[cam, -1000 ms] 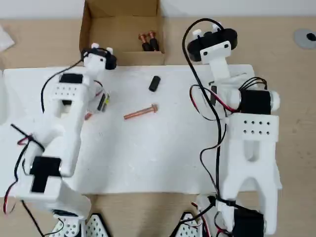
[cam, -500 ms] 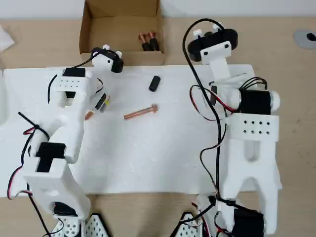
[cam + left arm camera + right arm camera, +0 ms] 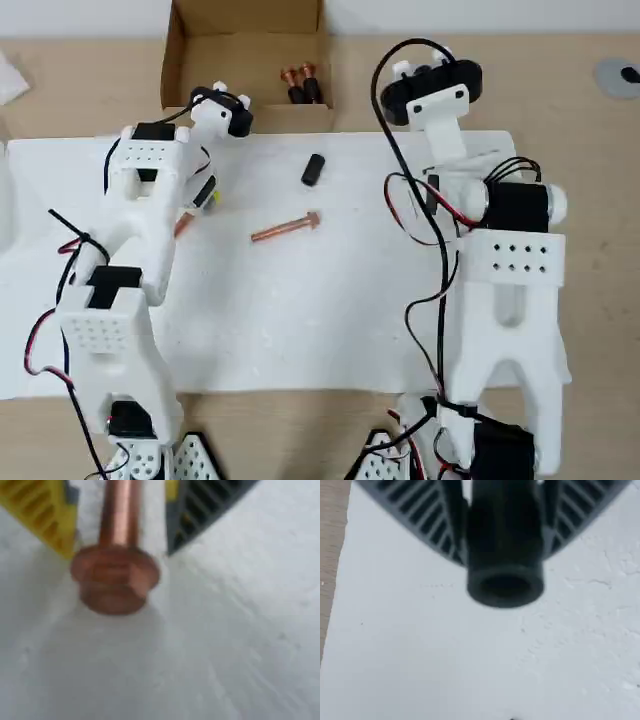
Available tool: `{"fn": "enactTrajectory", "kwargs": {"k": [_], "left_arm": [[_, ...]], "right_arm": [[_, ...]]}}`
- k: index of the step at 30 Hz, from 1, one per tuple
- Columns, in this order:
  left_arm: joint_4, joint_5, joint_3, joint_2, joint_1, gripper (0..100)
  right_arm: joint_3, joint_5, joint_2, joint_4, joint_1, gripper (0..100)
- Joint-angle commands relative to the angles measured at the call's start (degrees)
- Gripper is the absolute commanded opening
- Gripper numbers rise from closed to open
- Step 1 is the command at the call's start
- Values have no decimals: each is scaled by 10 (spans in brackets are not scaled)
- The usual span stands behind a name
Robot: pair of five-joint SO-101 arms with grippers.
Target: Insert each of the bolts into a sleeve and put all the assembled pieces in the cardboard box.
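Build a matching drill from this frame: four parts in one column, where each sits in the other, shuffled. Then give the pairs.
Things
1. copper hex-head metal bolt, left wrist view
2. black cylindrical sleeve, right wrist view
3. bare copper bolt, high view
4. two copper bolts fitted with black sleeves

Places
A. lying free on the white foam sheet
B. inside the brown cardboard box
C. between the left arm's open jaws
D. gripped in the right arm's jaws

Pairs: 1-C, 2-D, 3-A, 4-B

Both arms forward; left gripper (image 3: pixel 122 525) open and right gripper (image 3: pixel 505 525) seemingly clamped tight.
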Motion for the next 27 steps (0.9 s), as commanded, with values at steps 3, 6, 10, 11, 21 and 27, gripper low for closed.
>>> {"fn": "enactTrajectory", "kwargs": {"k": [3,6,10,11,21,27], "left_arm": [[-4,0,-36,25,9,133],[1,1,-36,28,11,72],[4,1,-36,28,9,12],[9,1,-36,28,8,18],[52,60,-76,-1,16,11],[81,215,-204,-148,64,10]], "right_arm": [[9,-19,-25,-2,-7,9],[9,-20,-25,-2,-7,9],[9,-19,-25,-2,-7,9],[9,-19,-25,-2,-7,9],[7,-21,-29,-2,-8,9],[-44,-67,-49,-2,-42,9]]}}
